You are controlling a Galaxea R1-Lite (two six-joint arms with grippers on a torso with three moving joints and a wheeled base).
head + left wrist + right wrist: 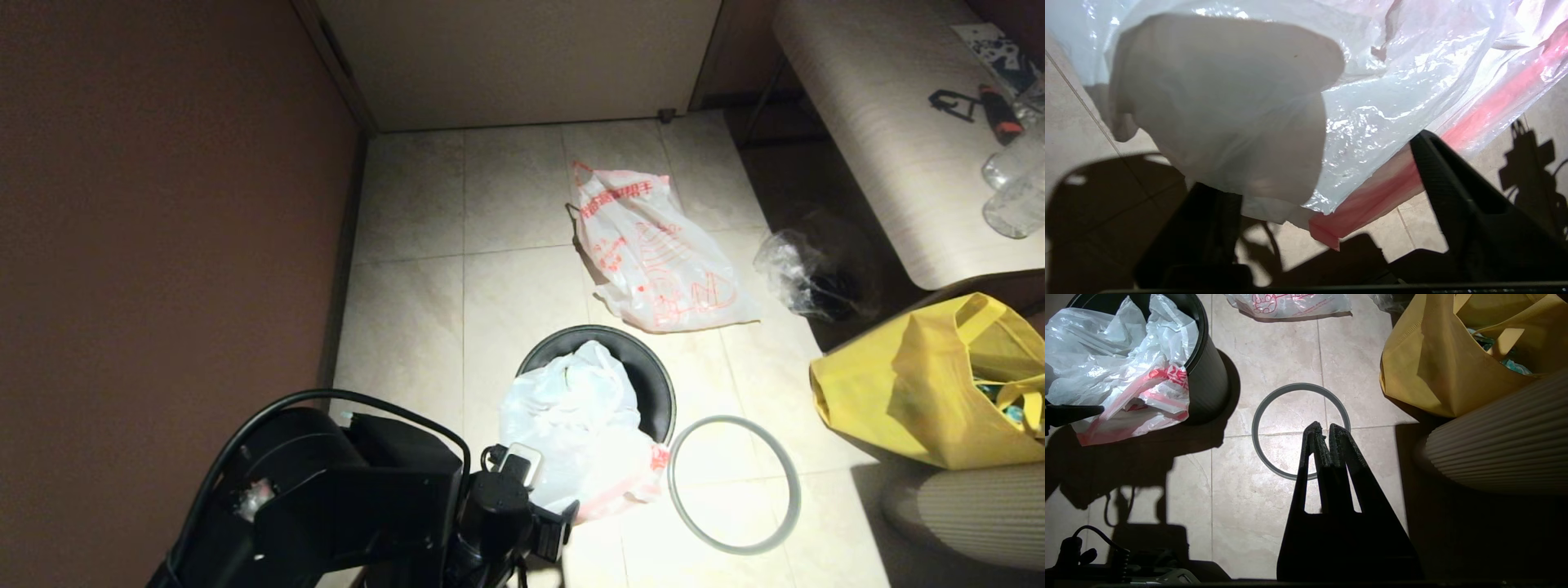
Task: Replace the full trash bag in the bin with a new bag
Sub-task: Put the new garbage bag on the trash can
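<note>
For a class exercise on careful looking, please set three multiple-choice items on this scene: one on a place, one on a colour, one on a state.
1. Where is the grey hoop?
A. On the rim of the bin
B. Flat on the floor beside the bin
C. Inside the tote

2. What colour is the tote?
A. Yellow
B. Blue
C. Green

3. How is the right gripper?
A. Wide open
B. Shut
C. Wrapped in a bag

Answers:
1. B, the hoop lies on the tiles next to the bin.
2. A, the tote's cloth is yellow.
3. B, its fingertips meet in the right wrist view.
</note>
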